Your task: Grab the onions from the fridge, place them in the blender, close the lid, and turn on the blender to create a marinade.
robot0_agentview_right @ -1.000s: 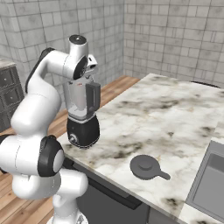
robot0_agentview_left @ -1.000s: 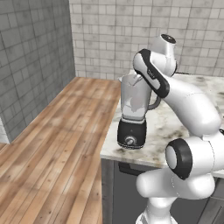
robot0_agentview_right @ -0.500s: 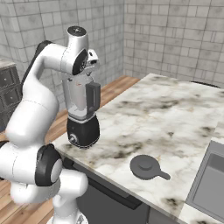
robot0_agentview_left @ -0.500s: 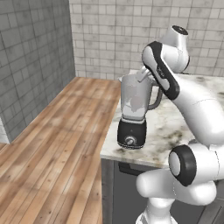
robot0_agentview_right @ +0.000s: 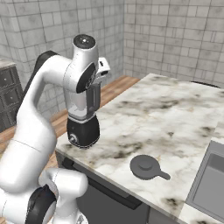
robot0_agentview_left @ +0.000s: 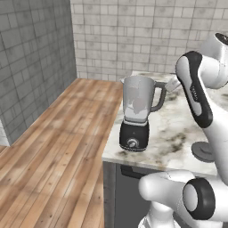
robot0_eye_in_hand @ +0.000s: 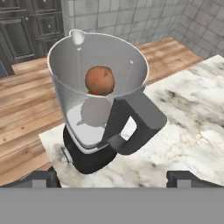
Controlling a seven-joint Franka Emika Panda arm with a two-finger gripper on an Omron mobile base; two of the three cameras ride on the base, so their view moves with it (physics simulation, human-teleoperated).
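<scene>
Two onions sit inside the blender (robot0_eye_in_hand: 98, 109) jar at the surface's front-left corner; pincer (robot0_eye_in_hand: 111, 177) beside it, jaws apart, empty. Lid (robot0_agentview_right: 145, 167) lies flat near the front edge, well right of the blender, so next reach goes right and down.

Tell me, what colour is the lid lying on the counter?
Dark grey. The lid shows best in the right base view, on the marbled counter.

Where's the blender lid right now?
The lid lies flat on the marble counter in the right base view, right of the blender and near the front edge.
</scene>
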